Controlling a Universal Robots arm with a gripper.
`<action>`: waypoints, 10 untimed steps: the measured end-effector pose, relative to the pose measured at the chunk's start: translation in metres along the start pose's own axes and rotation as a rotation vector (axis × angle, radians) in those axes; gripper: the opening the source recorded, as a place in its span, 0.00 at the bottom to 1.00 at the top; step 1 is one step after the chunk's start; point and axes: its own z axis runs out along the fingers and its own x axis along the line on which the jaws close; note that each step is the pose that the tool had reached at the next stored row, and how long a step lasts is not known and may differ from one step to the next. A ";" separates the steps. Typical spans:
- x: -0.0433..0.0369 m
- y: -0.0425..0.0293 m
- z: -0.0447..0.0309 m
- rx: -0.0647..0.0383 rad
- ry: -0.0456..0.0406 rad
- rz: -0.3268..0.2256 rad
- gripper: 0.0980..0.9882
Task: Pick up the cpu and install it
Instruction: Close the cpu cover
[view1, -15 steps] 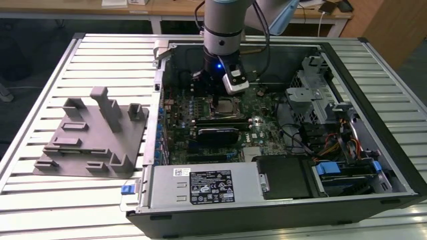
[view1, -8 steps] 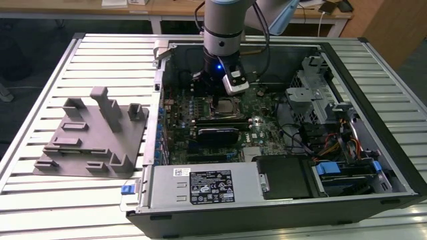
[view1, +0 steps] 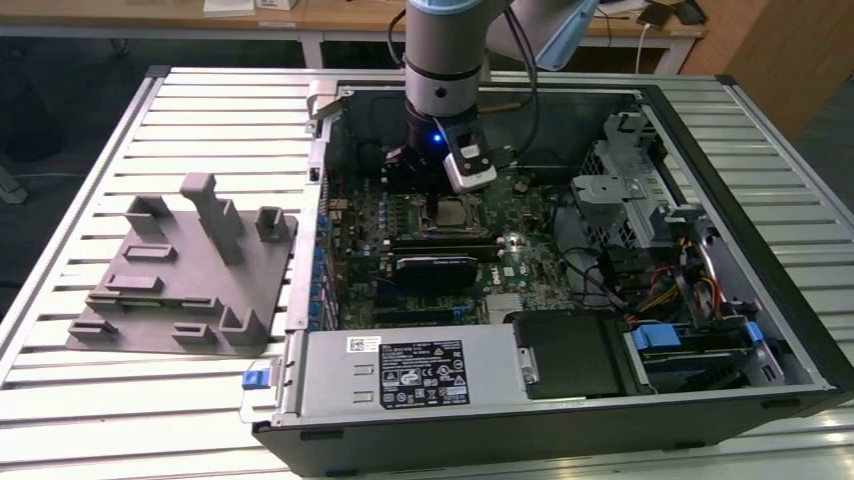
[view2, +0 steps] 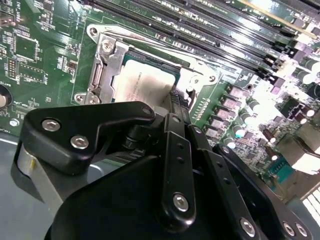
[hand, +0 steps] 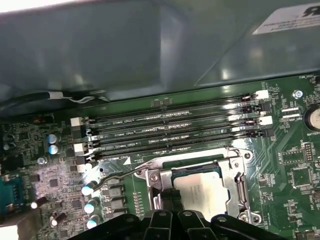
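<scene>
The cpu (view1: 458, 210) lies flat inside the open motherboard socket, silver top up, in the computer case. Both wrist views show it, pale and square (view2: 144, 82) (hand: 200, 192), within the metal socket frame (view2: 106, 62) (hand: 239, 187). My gripper (view1: 449, 198) hangs straight down over the socket. Its black fingers (view2: 176, 107) are shut together, and their tips (hand: 170, 197) rest at one edge of the cpu. I cannot tell whether they touch it. Nothing is held between them.
The thin socket lever (hand: 116, 176) sticks out sideways. Memory slots (hand: 170, 127) run beside the socket. The power supply box (view1: 400, 370), a drive cage (view1: 627, 190) and loose cables (view1: 654, 290) crowd the case. A grey fixture (view1: 187, 270) sits on the slatted table.
</scene>
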 end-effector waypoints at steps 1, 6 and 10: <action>0.0004 -0.0001 0.0002 -0.001 -0.0072 -0.001 0.01; 0.0043 -0.0009 0.0005 -0.002 -0.0139 -0.001 0.01; 0.0062 -0.0015 0.0015 -0.003 -0.0152 -0.001 0.01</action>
